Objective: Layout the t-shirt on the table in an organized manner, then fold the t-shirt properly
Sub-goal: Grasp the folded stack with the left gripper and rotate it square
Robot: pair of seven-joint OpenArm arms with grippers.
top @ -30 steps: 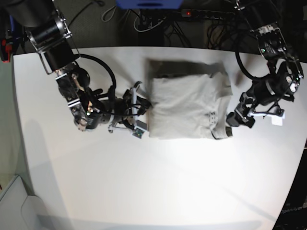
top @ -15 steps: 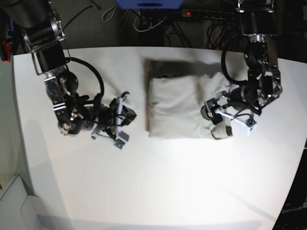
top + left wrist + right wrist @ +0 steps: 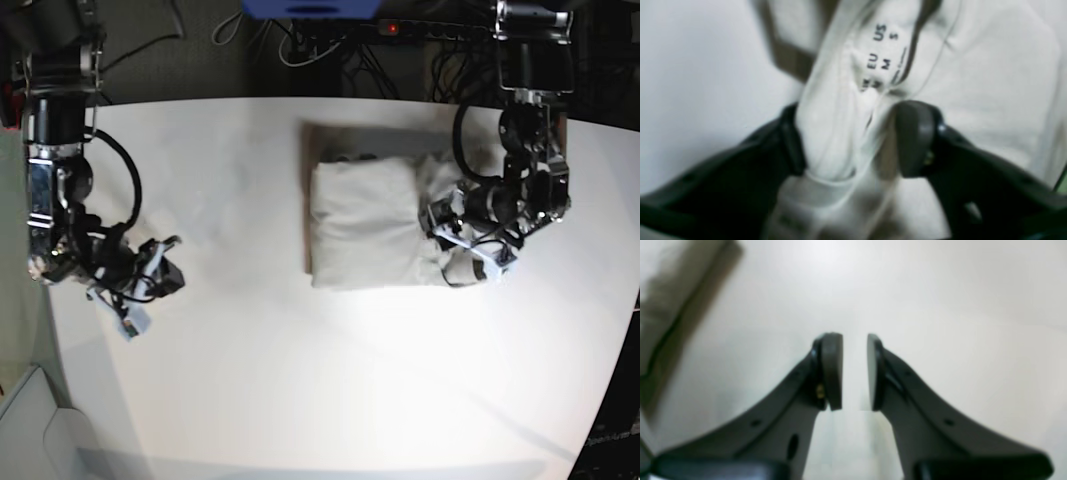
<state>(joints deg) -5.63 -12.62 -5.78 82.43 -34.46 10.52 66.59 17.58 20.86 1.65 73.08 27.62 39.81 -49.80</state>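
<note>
The t-shirt (image 3: 365,220) lies folded into a pale rectangle at the middle of the white table (image 3: 300,380). My left gripper (image 3: 452,240) is at the shirt's right edge. In the left wrist view it (image 3: 853,110) is closing round a bunched fold of the t-shirt (image 3: 990,83) just below the printed size label (image 3: 882,56). The cloth fills the space between the fingers (image 3: 913,140). My right gripper (image 3: 165,262) hovers low over bare table (image 3: 940,290) far left of the shirt. Its pads (image 3: 833,370) stand a narrow gap apart with nothing between them.
Cables and a power strip (image 3: 430,30) run behind the table's far edge, beside a blue object (image 3: 310,8). A pale bin corner (image 3: 40,430) shows off the table at the lower left. In the right wrist view a blurred dark edge (image 3: 660,323) crosses the upper left.
My left gripper has come in from the right onto the shirt's edge and gone from wide open to closing round the cloth. The right arm has drawn back leftward, away from the shirt.
</note>
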